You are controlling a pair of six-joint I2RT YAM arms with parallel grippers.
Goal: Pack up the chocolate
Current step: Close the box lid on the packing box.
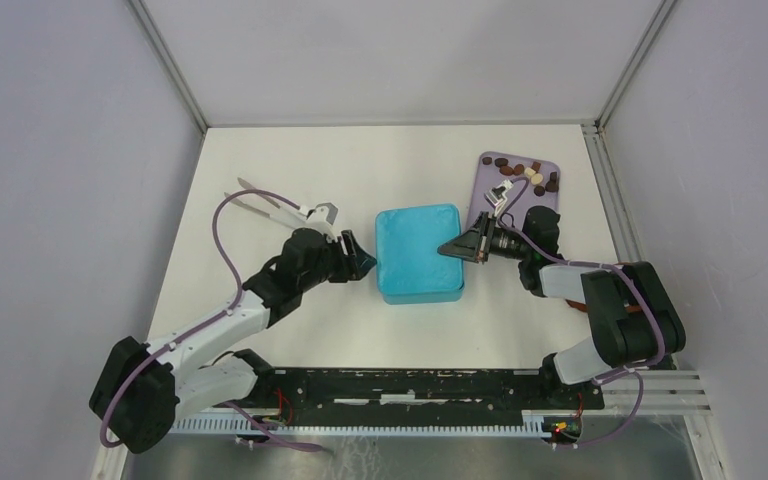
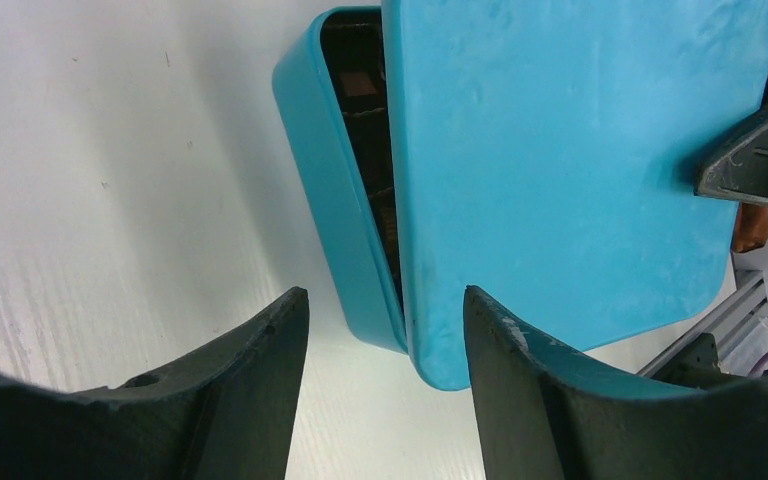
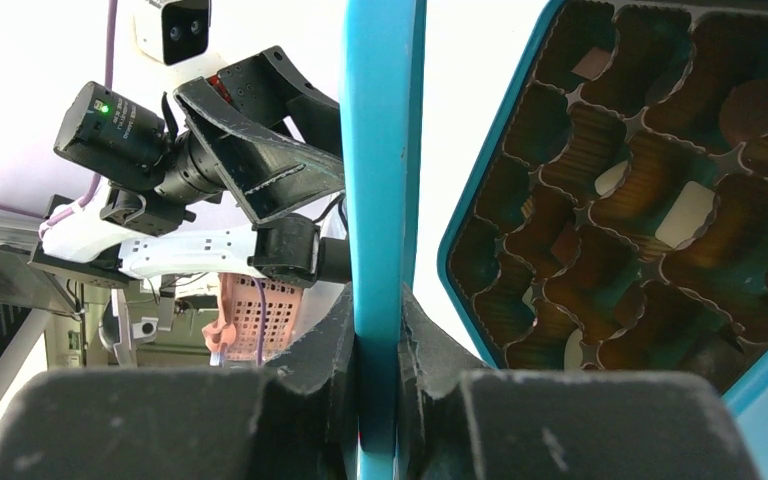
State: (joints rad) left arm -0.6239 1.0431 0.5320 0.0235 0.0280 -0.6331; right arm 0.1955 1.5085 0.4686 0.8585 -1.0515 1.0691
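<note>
The teal box (image 2: pixel 335 200) sits mid-table, its brown cupped insert holding several chocolates, such as a cream-white piece (image 3: pixel 685 213) and a brown one (image 3: pixel 755 105). My right gripper (image 3: pixel 378 340) is shut on the edge of the teal lid (image 3: pixel 380 150) and holds it over the box, shifted so a gap shows on the left. The lid covers the box in the top view (image 1: pixel 418 250). My left gripper (image 2: pixel 385 330) is open, its jaws either side of the near-left corner of the lid (image 2: pixel 560 150) and box. More chocolates (image 1: pixel 525 172) lie on the purple tray (image 1: pixel 484 178).
Metal tongs (image 1: pixel 260 200) lie on the table left of the box, beyond my left arm. The purple tray is at the back right, just behind my right wrist. White walls close in the table on the left, back and right.
</note>
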